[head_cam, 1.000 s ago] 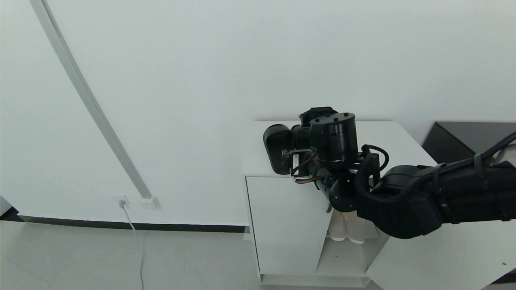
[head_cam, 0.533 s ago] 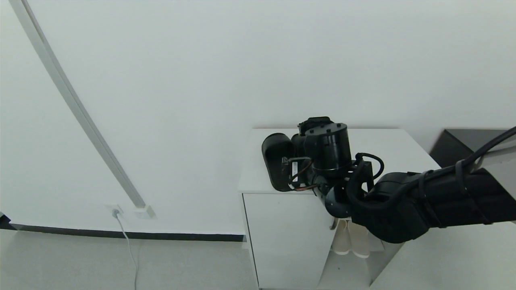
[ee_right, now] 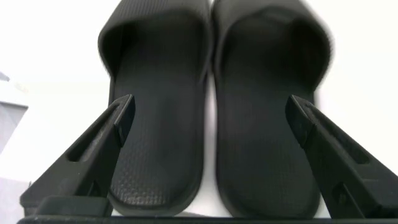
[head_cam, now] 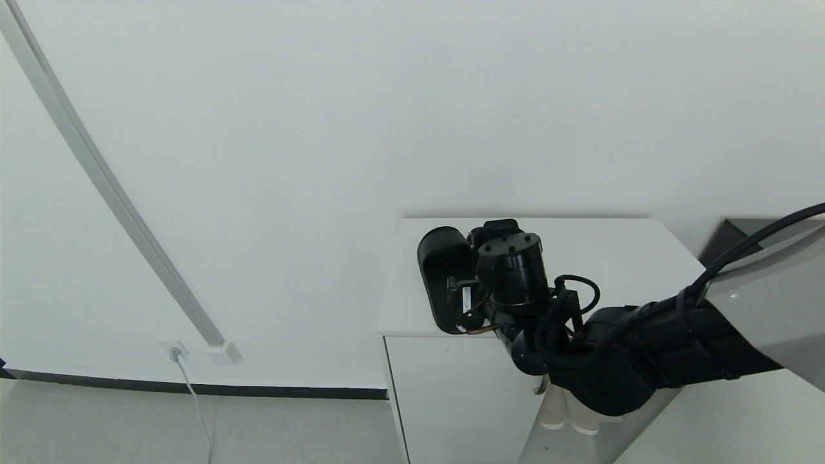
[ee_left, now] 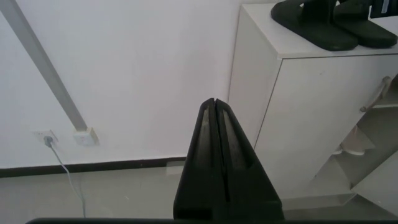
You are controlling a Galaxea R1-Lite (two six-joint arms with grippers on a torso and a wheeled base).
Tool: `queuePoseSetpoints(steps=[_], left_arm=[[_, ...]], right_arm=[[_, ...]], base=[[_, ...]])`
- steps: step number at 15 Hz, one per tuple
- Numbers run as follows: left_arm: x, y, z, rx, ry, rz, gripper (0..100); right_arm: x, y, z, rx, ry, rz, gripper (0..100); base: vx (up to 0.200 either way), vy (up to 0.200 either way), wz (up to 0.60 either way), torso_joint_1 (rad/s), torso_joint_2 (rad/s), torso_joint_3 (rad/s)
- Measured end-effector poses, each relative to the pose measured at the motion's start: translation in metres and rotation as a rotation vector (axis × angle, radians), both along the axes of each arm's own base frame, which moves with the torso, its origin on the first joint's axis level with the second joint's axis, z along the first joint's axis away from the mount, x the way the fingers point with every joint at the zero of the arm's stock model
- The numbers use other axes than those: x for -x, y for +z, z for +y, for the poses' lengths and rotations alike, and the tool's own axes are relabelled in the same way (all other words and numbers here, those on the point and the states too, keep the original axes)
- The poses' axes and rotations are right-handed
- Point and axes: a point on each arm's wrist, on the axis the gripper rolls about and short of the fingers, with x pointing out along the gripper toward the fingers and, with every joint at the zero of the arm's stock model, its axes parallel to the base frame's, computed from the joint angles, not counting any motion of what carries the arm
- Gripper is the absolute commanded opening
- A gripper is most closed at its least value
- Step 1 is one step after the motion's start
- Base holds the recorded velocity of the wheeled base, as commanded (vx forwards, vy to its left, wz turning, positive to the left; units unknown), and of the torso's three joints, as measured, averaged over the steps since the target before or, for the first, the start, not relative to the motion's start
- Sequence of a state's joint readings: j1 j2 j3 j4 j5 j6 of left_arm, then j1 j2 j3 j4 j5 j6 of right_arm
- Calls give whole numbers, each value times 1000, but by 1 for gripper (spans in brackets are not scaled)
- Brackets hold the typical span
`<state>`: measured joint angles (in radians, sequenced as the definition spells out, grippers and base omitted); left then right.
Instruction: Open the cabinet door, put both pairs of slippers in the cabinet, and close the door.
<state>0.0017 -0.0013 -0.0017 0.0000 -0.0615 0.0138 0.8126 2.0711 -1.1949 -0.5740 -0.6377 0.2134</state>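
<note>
A pair of black slippers (head_cam: 443, 283) lies on top of the white cabinet (head_cam: 451, 399), near its left front corner. My right gripper (ee_right: 210, 106) is open, one finger (ee_right: 93, 155) outside each slipper of the black pair (ee_right: 211, 118). A pair of white slippers (head_cam: 567, 415) stands inside the open cabinet, partly hidden by my right arm. The cabinet door (head_cam: 709, 425) is swung open at the lower right. My left gripper (ee_left: 214, 115) is shut and empty, held in front of the cabinet's left side (ee_left: 249, 93), at about the height of the black slippers (ee_left: 329, 22).
A white wall stands behind the cabinet, with a slanted grey cable duct (head_cam: 103, 180), a wall socket and a cord (head_cam: 193, 399) to the left. Open grey floor (ee_left: 112, 193) lies left of the cabinet. A dark unit (head_cam: 722, 235) stands on its right.
The whole head picture has shifted down, so the camera has moved. My right arm stays over the black slippers on the cabinet top.
</note>
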Motion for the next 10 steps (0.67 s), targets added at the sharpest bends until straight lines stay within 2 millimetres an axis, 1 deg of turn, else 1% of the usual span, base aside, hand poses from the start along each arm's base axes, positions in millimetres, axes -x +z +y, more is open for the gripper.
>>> queuePoseSetpoints(steps=[2, 6, 10], left_arm=[[0, 0, 0, 0, -1, 0, 0], [0, 0, 0, 0, 0, 0, 0], [0, 0, 0, 1, 1, 0, 0]], right_arm=[[-13, -4, 1, -13, 7, -6, 100], [-44, -13, 6, -25, -1, -22, 100], [-75, -11, 7, -34, 20, -65, 100]], base=[[0, 0, 0, 0, 0, 0], [0, 0, 0, 0, 0, 0], [0, 0, 0, 0, 0, 0]])
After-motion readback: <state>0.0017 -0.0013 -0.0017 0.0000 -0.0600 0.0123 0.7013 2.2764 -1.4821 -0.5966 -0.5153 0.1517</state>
